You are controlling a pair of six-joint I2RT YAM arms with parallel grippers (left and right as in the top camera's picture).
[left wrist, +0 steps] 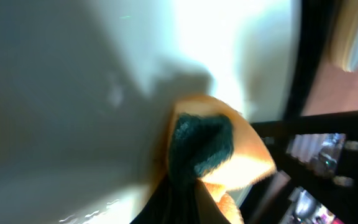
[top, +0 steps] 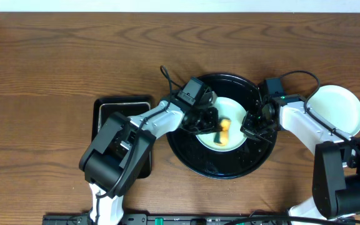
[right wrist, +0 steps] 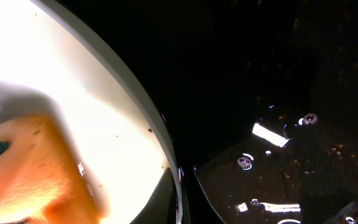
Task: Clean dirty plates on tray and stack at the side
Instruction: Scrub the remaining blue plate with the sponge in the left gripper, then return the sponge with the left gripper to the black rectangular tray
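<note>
Here, by item.

**Surroundings**
- Table (top: 55,56): brown wood grain, and everything stands on it.
- Small tray (top: 120,106): black and rectangular, to the left of the round tray. My left arm crosses above most of it.
- Second plate (top: 336,109): pale, on bare table at far right, apart from the round tray and just beside my right arm. I cannot tell whether another plate lies under it.
- My two arms reach in over the round tray from either side. From overhead they hide parts of its rim and the plate's left and right edges.

**Containers**
- Tray (top: 224,167): large, round and glossy black with a raised rim, at mid-table. The right wrist view shows wet beads and bright glints on its floor (right wrist: 278,74).
- Plate (top: 233,111): pale yellow, the only plate in the tray, lying flat at about its middle. The right wrist view shows a few dark specks near its rim (right wrist: 104,93).
- Sponge (top: 224,130): yellow-orange with a dark green face (left wrist: 229,155), pressed against the plate's surface near its middle.

**Grippers**
- Left gripper (top: 215,124): clamped tight on the sponge, holding it against the plate.
- Right gripper (top: 254,125): jaws fully closed, low over the tray at the plate's right rim. Its own camera shows the fingertips closed on that rim.
</note>
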